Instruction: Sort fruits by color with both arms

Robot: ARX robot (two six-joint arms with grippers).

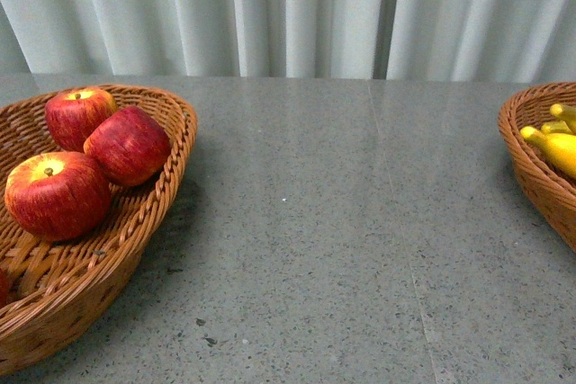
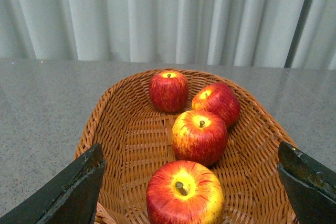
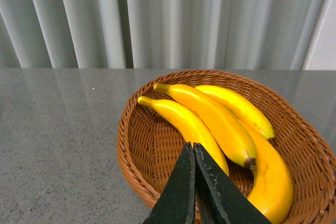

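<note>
Front view: four apples (image 1: 90, 157) lie in the left basket (image 1: 153, 213) on the grey table (image 1: 333, 249), bananas (image 1: 553, 139) in the right basket (image 1: 531, 164) – neither arm shows.

Left wrist view: the left pincer (image 2: 191, 182) hangs released, fingers (image 2: 73, 190) spread wide over the basket; four apples lie between and beyond them, the nearest (image 2: 185, 194) midway between the tips.

Right wrist view: the right pincer (image 3: 195, 156) is clenched on nothing, tips touching – four bananas (image 3: 210, 121) lie just beyond and beside it in their basket (image 3: 136, 145).
</note>
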